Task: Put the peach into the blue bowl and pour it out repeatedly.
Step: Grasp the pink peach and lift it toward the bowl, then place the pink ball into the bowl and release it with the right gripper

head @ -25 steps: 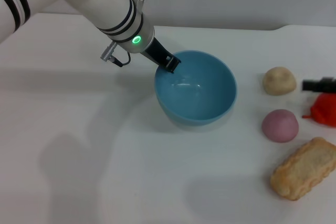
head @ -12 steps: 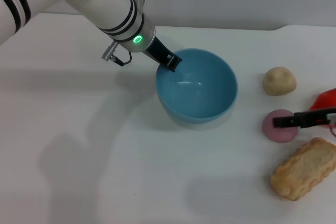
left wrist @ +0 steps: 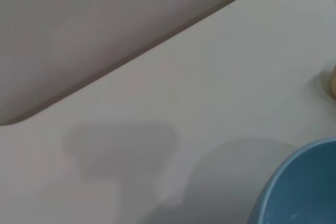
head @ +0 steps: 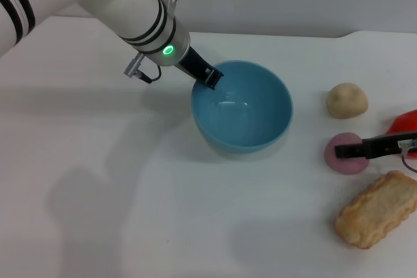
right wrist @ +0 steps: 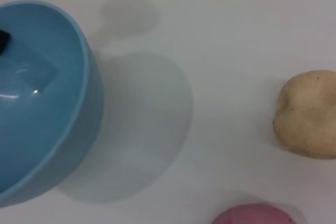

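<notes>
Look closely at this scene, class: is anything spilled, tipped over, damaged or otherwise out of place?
Nothing stands out. The blue bowl is empty, with the left gripper at its rim. The peach lies on the table, the right gripper over it.

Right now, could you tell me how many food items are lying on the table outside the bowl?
4: the beige lump farthest back, the peach under the right claw, the red item at the edge, the breaded slab nearest.

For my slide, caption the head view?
Left end effector grips blue bowl rim; right end effector over peach.
</notes>
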Available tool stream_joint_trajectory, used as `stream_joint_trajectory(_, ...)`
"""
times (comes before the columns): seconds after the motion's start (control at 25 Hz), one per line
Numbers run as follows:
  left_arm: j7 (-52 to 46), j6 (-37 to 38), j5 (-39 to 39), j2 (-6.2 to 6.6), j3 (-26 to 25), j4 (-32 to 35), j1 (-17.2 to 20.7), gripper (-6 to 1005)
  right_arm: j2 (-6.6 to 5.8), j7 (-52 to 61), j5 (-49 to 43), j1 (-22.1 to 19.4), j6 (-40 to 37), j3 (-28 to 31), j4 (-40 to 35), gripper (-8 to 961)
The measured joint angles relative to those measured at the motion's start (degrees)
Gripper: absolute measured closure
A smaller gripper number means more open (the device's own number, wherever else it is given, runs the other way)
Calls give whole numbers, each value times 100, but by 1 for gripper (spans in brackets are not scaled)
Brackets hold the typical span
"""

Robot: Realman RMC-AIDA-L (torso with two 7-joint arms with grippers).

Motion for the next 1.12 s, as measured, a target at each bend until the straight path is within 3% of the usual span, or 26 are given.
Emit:
stream_joint_trajectory(0.04, 0, -8, 0, 0, 7, -1, 2, 1000, -1, -5, 0, -2, -15, -1, -12, 192)
stream_joint_trajectory(0.48, 22, -77, 0, 19, -24, -1, 15, 999, -24, -18, 10, -92, -94, 51, -470, 674)
stream_joint_trajectory(0.68, 36, -115, 6, 19, -8, -1, 21, 999, -33, -98, 370, -85, -392, 22, -996, 706)
stream_joint_trajectory(0.88, 38, -110, 6, 3, 24, -1, -1, 999, -32, -416, 1416, 37, -1187, -48, -1653, 738)
stream_joint_trajectory(1.12, 27, -122, -1, -2, 10, -4, -12, 999, -18, -301, 1677, 571, -1210, -554, -1447, 782)
